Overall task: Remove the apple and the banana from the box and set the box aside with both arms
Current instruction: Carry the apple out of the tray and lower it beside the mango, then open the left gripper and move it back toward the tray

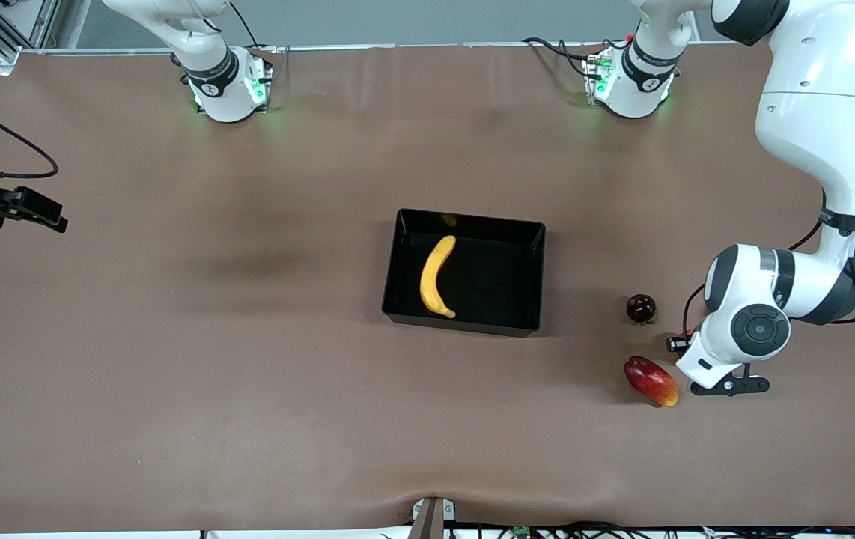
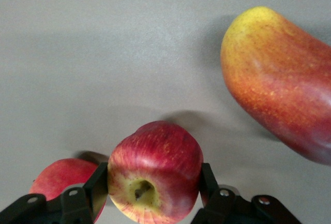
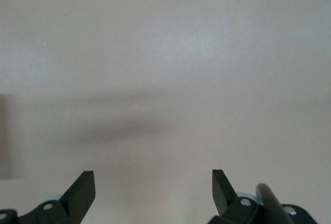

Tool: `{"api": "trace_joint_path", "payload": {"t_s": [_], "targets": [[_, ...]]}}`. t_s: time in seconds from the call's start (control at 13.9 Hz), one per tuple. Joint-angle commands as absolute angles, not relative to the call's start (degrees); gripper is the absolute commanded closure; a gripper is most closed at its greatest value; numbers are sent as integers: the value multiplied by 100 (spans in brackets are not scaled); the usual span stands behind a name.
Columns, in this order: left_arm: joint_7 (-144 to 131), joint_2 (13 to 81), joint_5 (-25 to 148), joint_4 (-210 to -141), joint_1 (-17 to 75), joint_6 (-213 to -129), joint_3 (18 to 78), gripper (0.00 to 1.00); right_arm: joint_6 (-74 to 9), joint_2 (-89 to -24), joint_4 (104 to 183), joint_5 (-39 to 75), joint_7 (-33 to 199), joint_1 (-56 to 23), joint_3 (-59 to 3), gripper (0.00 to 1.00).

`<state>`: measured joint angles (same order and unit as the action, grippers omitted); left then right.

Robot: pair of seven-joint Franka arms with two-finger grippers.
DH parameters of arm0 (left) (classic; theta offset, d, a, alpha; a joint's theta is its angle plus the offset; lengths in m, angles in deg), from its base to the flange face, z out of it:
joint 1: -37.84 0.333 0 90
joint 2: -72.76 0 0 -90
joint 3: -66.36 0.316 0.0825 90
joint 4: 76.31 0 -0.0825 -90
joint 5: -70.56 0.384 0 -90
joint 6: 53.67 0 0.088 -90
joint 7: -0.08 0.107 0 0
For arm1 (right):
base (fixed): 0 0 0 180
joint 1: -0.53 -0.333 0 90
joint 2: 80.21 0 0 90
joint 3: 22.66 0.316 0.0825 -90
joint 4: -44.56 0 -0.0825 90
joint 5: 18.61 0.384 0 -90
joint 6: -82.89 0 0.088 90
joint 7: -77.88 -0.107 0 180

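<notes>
You are holding the apple (image 2: pixel 155 171) clamped in the left gripper (image 2: pixel 155 182), low over the table (image 1: pixel 173 337) toward the left arm's end. The mango (image 2: pixel 282 81) and a second red fruit (image 2: pixel 61 180) are lying just beside it, so letting go here is risking a nudge or a roll. The banana (image 1: pixel 436 278) is lying in the box (image 1: pixel 532 277) mid-table. The right gripper (image 3: pixel 153 188) is waiting, jaws spread apart, at the right arm's edge. The brown mat is looking smooth.
</notes>
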<state>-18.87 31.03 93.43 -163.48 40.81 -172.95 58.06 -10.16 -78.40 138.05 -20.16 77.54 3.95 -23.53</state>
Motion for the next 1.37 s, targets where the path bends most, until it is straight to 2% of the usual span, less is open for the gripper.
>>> {"api": "trace_joint_path", "payload": {"t_s": [0.0,0.22,0.43,0.65,0.94,1.15,1.3], "targets": [[-1891,3058,9455,-16385,4144,-17469,5749,58,-957,-7792,13693,-2037,7806,501,-2283,0],[-1882,3014,9473,-16385,4161,-17522,5749,2,-957,-7783,13693,-2029,7806,510,-2283,0],[-1873,3206,9447,-16376,4127,-17444,5740,0,-957,-7783,13693,-2029,7806,510,-2283,0],[-1882,3767,9368,-16341,4100,-16672,5504,0,-957,-7783,13693,-2028,7806,510,-2283,0],[-2013,4349,9061,-16324,4091,-15933,4583,0,-957,-7783,13684,-2028,7806,510,-2283,0],[-2802,4341,8963,-16332,4030,-15844,3625,0,-957,-7783,13693,-2028,7806,510,-2283,0],[-3128,4166,9033,-16315,3689,-15948,3350,0,-957,-7783,13693,-2028,7806,519,-2283,0]]}}
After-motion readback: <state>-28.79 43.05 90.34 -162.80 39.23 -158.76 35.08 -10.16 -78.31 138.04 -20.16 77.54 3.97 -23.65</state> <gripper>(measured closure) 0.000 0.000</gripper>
